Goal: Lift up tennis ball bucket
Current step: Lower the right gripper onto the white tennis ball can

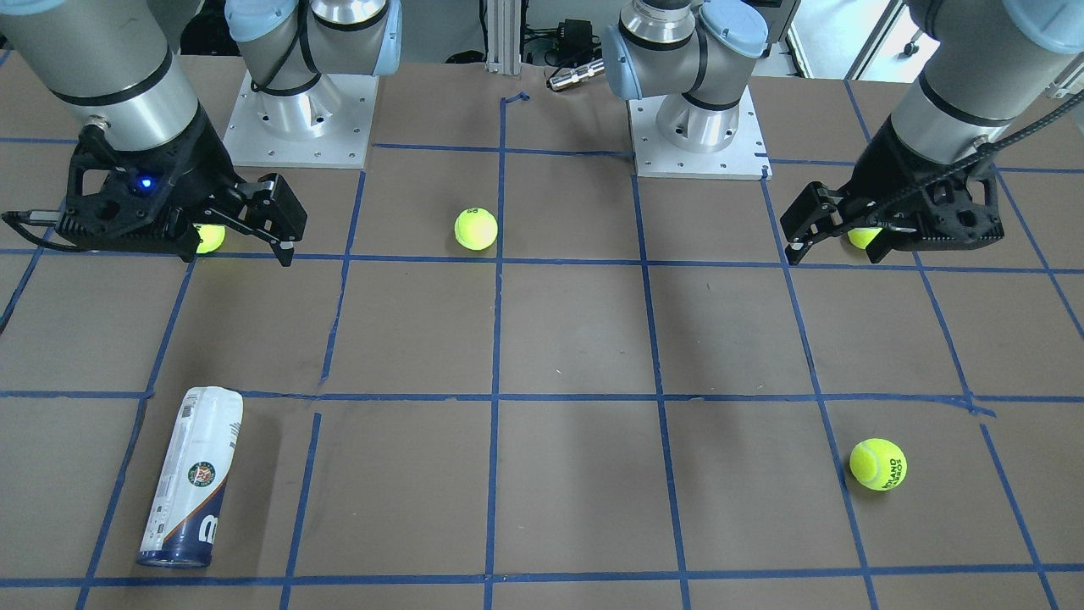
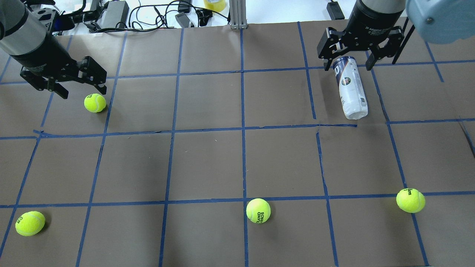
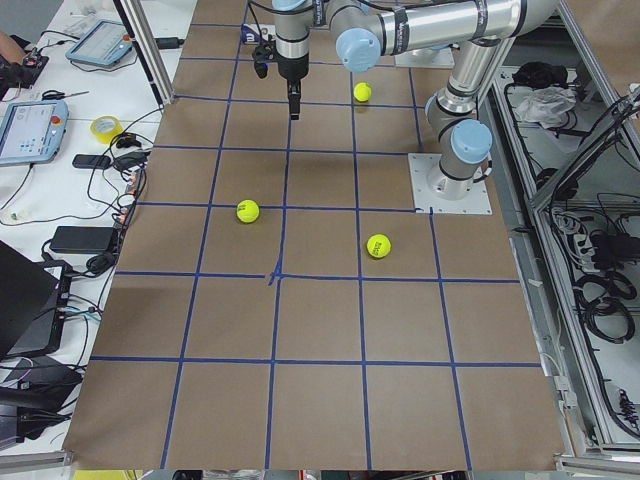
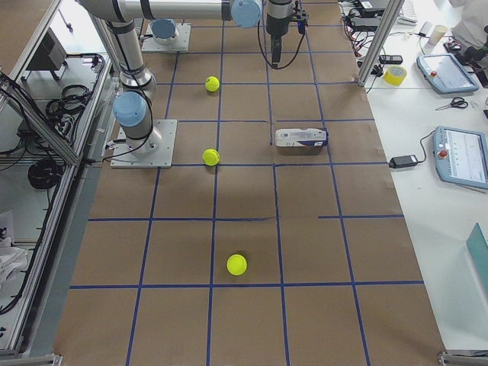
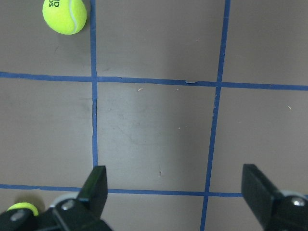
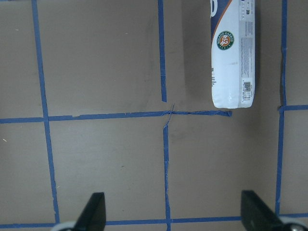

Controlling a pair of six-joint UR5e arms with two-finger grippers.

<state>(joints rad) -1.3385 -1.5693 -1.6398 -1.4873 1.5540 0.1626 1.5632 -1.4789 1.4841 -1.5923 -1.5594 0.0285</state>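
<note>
Tennis ball can (image 2: 351,94) lies flat on table (image 2: 207,163), ungrasped; right claw (image 6: 175,211) near, left claw (image 5: 175,192) well apart, both wide open, empty; next, probably straddle and grip.

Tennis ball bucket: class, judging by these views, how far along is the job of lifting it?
Done: nothing yet; the tennis ball bucket lies on its side on the table. In hand: the right gripper hangs open, the bucket ahead of it, not between its fingers. The left gripper is open, far off. Left: reach the bucket, grip it, lift.
</note>
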